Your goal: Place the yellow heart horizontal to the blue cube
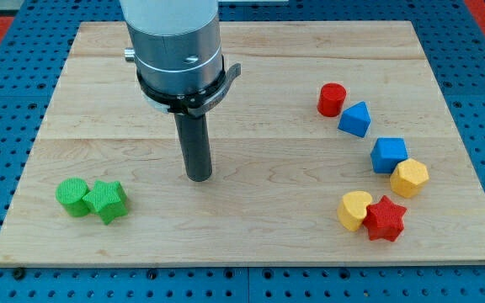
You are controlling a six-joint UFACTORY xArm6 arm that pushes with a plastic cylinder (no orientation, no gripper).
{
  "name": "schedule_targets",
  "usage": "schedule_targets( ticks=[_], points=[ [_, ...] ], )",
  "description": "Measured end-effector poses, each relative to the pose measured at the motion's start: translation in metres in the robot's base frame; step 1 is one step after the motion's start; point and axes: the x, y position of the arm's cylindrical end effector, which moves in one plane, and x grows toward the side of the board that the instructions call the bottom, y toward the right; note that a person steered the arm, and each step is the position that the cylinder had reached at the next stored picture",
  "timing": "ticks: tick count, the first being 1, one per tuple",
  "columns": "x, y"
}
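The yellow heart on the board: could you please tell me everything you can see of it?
The yellow heart is a small matte block with a faintly ribbed, plastic-looking surface, lying flat on the wooden board near the view's bottom right. Its lobes face the view's top right. The red star presses against its right side. The blue cube sits above and to its right, apart from it, with a yellow hexagonal block beside the cube. My tip is far to the view's left, touching nothing.
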Motion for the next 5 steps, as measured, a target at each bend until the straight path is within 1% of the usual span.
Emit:
schedule_targets(
  ticks=[1, 2, 3, 5],
  points=[
    [0.000, 0.000],
    [0.028, 0.025],
    [0.077, 0.081],
    [0.080, 0.098]
  ],
)
